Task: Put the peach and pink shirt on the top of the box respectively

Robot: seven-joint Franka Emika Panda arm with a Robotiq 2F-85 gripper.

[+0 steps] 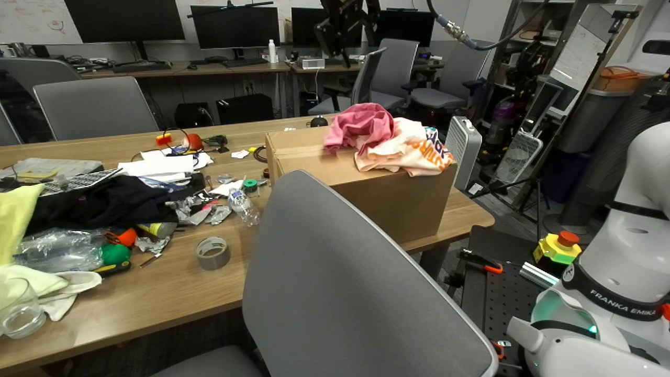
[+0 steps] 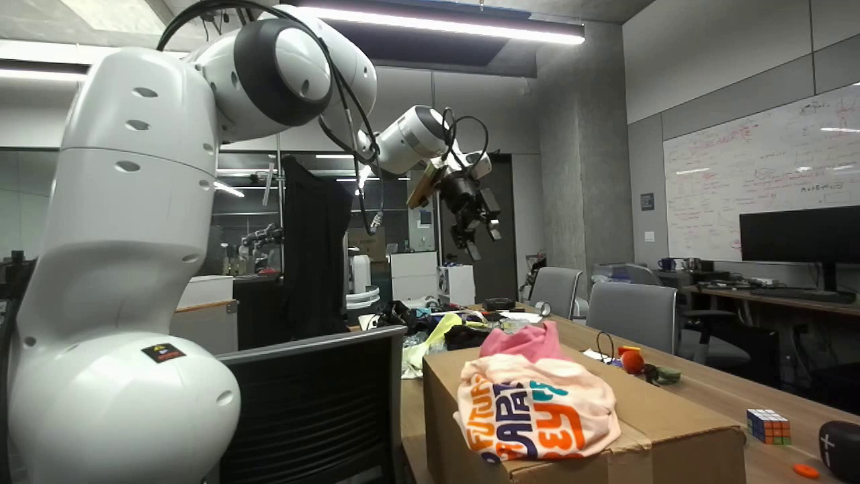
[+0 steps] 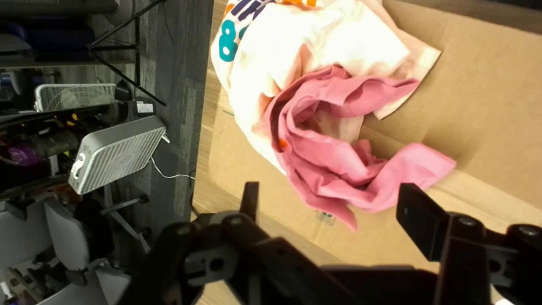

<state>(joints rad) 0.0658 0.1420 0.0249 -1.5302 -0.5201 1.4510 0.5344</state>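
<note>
A brown cardboard box (image 1: 403, 209) stands on the wooden table and shows in an exterior view (image 2: 678, 410) and the wrist view (image 3: 482, 101). The peach shirt (image 1: 405, 152) with coloured lettering lies crumpled on its top, draping over one edge in an exterior view (image 2: 537, 403). The pink shirt (image 1: 366, 125) lies bunched beside it and partly over it, as the wrist view (image 3: 330, 165) shows; part of it is hidden behind the peach shirt (image 3: 330, 38) in an exterior view (image 2: 527, 343). My gripper (image 2: 484, 243) is open and empty, raised above the shirts; its fingers (image 3: 329, 203) are wide apart.
A grey chair (image 1: 350, 293) stands against the table by the box. The table (image 1: 157, 298) holds duct tape (image 1: 212, 253), a plastic bottle (image 1: 244, 207), dark and yellow cloths, and papers. A Rubik's cube (image 2: 768, 427) lies beside the box.
</note>
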